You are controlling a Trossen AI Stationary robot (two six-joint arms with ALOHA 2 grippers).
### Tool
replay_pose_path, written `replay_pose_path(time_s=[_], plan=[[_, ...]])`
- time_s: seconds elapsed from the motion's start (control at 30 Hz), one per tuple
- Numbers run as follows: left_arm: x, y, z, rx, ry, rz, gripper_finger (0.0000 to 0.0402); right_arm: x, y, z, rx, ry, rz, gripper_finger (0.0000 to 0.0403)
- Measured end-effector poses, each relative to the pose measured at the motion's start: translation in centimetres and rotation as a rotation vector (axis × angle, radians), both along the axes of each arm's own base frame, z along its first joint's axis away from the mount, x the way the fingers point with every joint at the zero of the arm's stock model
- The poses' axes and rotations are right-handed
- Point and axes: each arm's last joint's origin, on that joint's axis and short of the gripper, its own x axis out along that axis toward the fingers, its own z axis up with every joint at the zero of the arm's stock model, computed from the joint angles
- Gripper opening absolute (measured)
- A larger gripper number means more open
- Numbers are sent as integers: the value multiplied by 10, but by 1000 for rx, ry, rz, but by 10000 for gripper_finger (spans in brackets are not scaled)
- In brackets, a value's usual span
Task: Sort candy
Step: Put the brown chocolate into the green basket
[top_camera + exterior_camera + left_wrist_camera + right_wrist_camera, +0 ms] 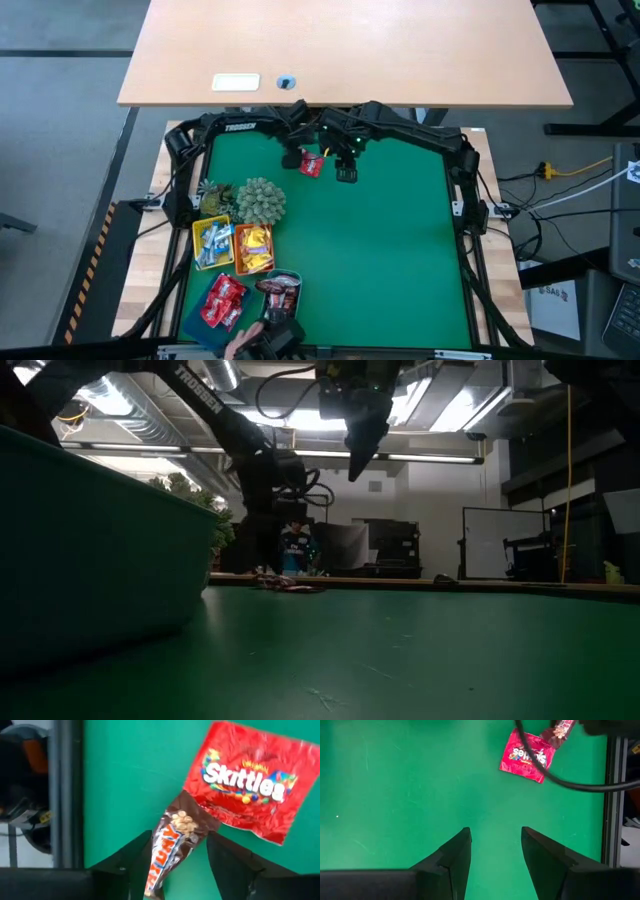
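A red candy packet [245, 780] lies flat on the green mat [380, 250] near its far edge. A dark brown candy bar [172, 845] lies beside it, one end meeting the packet's corner. My left gripper [177, 865] stands open over the bar, pointing steeply down, one finger on each side of it and the green mat showing between. My right gripper [495, 855] hangs open higher up, just right of the two candies [312, 165], with nothing between its fingers. Both candies also show in the right wrist view: the packet [526, 754] and the bar [562, 729].
At the mat's left stand a spiky plant ball [260, 200] and small trays of sorted candy: yellow [210, 243], orange [252, 250], blue [222, 300] and teal [280, 290]. A person's hand [245, 345] shows at the near edge. The mat's middle and right are bare green.
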Motion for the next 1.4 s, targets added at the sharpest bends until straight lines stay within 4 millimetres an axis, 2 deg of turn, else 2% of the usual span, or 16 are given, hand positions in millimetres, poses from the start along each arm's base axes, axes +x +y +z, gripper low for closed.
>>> replay_pose_path(time_s=[0.1,0.2,0.3,0.43,0.57,0.83,1.0,1.2,1.4], plan=[[2,2,-14,5,41,-42,189,0,0,0,0,0,0,172],[4,6,-26,92,127,-29,191,0,0,0,0,0,0,172],[7,9,-29,179,174,-35,191,0,0,0,0,0,1,172],[6,8,-29,180,184,-57,187,0,0,0,-1,-1,3,172],[6,8,-30,175,188,-58,153,0,0,0,-8,0,24,172],[8,4,-30,159,177,-56,52,-1,0,0,-7,9,31,172],[14,-8,-22,166,163,-89,43,-9,-2,1,-1,59,55,172],[20,-27,1,183,125,-118,45,-21,-13,10,-1,56,21,172],[15,-57,26,-36,41,-96,45,-35,-30,21,-13,29,-27,172]])
